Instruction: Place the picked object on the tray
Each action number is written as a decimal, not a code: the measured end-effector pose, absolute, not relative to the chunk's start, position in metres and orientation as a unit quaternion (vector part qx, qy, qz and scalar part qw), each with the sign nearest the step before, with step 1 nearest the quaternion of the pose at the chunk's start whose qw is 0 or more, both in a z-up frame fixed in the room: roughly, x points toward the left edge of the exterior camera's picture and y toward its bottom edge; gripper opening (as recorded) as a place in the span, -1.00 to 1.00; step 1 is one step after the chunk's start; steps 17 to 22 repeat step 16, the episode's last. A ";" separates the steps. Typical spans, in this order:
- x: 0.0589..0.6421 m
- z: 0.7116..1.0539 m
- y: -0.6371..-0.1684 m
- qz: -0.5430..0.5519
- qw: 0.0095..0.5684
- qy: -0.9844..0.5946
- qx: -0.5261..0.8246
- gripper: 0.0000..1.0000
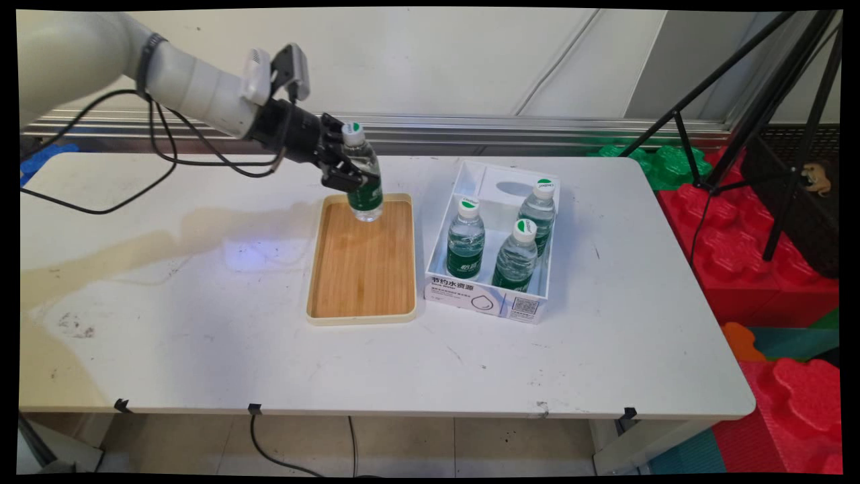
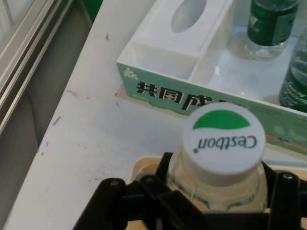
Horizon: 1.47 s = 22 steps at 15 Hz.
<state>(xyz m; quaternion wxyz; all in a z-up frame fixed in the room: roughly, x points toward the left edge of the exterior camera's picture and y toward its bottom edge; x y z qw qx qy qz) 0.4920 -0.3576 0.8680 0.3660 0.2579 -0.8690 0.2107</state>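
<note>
The black two-finger claw [image 1: 347, 168] is pinching a clear plastic water bottle with a green label and white cap [image 1: 363, 176] upright over the far end of the shallow wooden tray [image 1: 363, 269] on the white counter [image 1: 201, 336]. Judging by this, keeping it vertical matters, well apart from the white cardboard box [image 1: 494, 299] beside it.

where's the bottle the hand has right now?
In the main view the bottle is clamped upright in the hand, at the far end of the wooden tray, left of the white box holding three more bottles.
</note>
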 end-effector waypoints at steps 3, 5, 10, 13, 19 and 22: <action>0.486 0.852 -0.371 0.211 0.365 -0.868 0.264 -1.00; 0.482 0.840 -0.380 0.211 0.363 -0.868 0.267 -1.00; 0.478 0.821 -0.395 0.212 0.358 -0.868 0.271 -1.00; 0.476 0.813 -0.402 0.212 0.356 -0.868 0.272 1.00; 0.475 0.811 -0.406 0.212 0.358 -0.868 0.271 1.00; 0.475 0.811 -0.406 0.212 0.358 -0.868 0.271 1.00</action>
